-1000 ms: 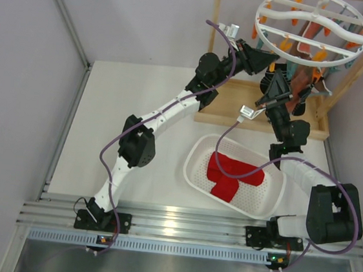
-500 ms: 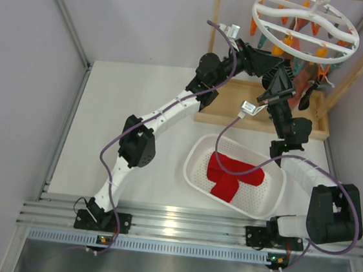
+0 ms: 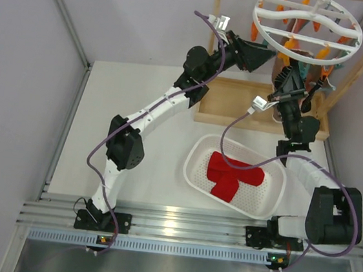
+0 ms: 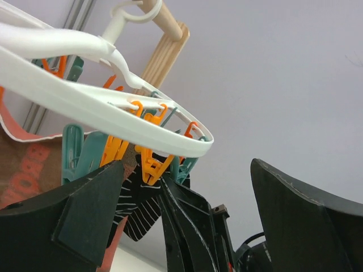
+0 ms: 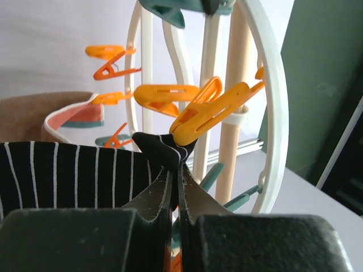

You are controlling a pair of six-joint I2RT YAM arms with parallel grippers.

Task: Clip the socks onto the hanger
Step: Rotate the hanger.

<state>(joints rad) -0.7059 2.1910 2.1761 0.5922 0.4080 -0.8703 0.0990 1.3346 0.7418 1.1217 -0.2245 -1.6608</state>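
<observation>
One print is legible, left wrist view: salmon block letters on brown fabric (image 4: 25, 170) with a salmon-and-white rim, hanging under the hanger (image 4: 85, 107). It reads "BRO", possibly a fourth "O". The rest is cut off by the left claw (image 4: 187, 164), its left-side finger (image 4: 62, 226). No other text is readable in any view.

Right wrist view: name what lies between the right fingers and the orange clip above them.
Right wrist view: only the black striped sock's tip; right fingers pinch it below, orange clip bites it above.
</observation>
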